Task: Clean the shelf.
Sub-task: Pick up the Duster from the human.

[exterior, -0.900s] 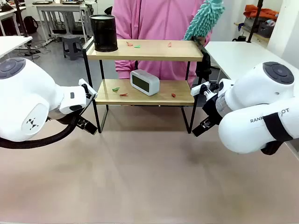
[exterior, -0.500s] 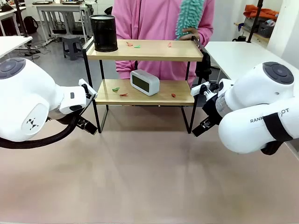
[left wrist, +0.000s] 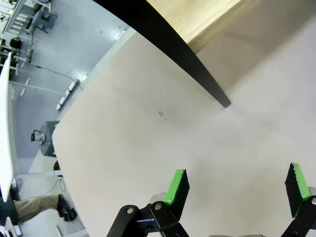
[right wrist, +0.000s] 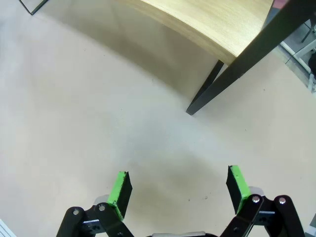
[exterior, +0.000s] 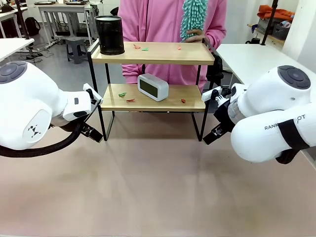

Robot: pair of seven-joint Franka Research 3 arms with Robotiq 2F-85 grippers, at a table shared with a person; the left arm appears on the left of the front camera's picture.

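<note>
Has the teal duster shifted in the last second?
Yes. The teal duster has swung left and down toward the shelf, now upright above its top board's right end.

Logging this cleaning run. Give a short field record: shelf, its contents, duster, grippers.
shelf: two boards, on table
top board: black cup, red and green scraps
lower board: clock, scraps
duster: teal, in person's hand by top board's right end
left gripper: open, empty, beside shelf
right gripper: open, empty, beside shelf
</note>
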